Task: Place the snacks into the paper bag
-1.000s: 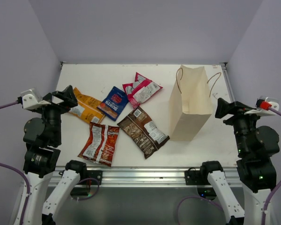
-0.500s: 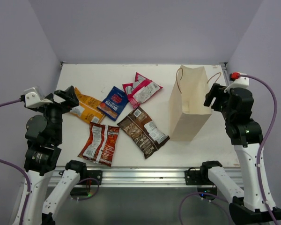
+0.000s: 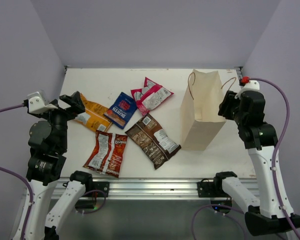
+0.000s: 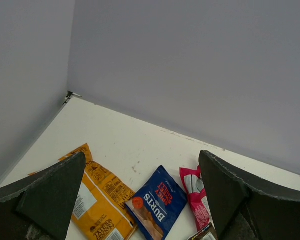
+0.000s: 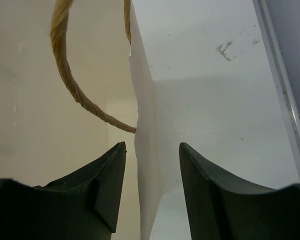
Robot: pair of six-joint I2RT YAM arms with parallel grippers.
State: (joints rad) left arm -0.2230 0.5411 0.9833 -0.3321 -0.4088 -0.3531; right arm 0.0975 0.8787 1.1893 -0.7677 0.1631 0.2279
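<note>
The beige paper bag [image 3: 202,112] stands at the right of the table, mouth up, with two loop handles. Five snack packets lie left of it: orange [image 3: 90,116], blue [image 3: 121,109], pink-and-white [image 3: 151,96], dark brown [image 3: 152,139] and red-orange [image 3: 106,153]. My left gripper [image 3: 72,104] is open and empty, raised over the orange packet; its wrist view shows the orange [image 4: 97,200], blue [image 4: 157,202] and pink [image 4: 195,200] packets below. My right gripper [image 3: 224,106] is open at the bag's right rim. In the right wrist view the bag's wall edge [image 5: 145,165] stands between the jaws, untouched, with a handle [image 5: 65,65] to the left.
Lilac walls close in the table [image 3: 115,80] on the left, back and right. A metal rail [image 3: 155,187] runs along the near edge, and a strip of white table [image 5: 215,100] lies between the bag and the right edge.
My right arm has swung down and left from the table's right side to the bag's right rim. The left arm has barely moved. The packets and bag lie as before.
</note>
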